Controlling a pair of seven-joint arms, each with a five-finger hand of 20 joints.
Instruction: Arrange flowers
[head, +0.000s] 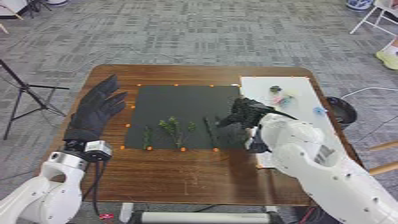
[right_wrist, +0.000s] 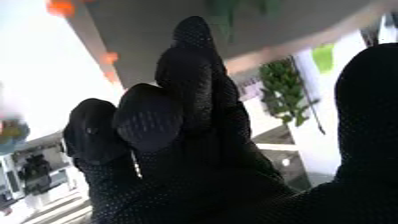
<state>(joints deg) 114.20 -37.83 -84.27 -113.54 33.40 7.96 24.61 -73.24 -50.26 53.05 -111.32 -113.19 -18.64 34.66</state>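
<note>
My right hand (head: 250, 112) is over the seam between the dark mat (head: 182, 100) and the white board (head: 305, 95), palm side low. Green sprigs lie on the mat: a thin one (head: 147, 136) at its left, a bushier one (head: 175, 131) beside it and a slender stem (head: 210, 132) nearer that hand. Small flower heads (head: 284, 101) rest on the board. In the right wrist view, my right hand (right_wrist: 200, 120) has relaxed fingers and a thumb set apart; a leafy sprig (right_wrist: 282, 92) appears between them, seemingly not gripped. At the table's left, my left hand (head: 96, 109) is raised with straight fingers.
Orange markers line the mat's edges on the brown table (head: 178, 175). A blue item (head: 320, 111) is at the board's right side. Beyond the table's right edge is a dark round bin (head: 341, 111). A black tripod (head: 25, 90) stands on the floor at left.
</note>
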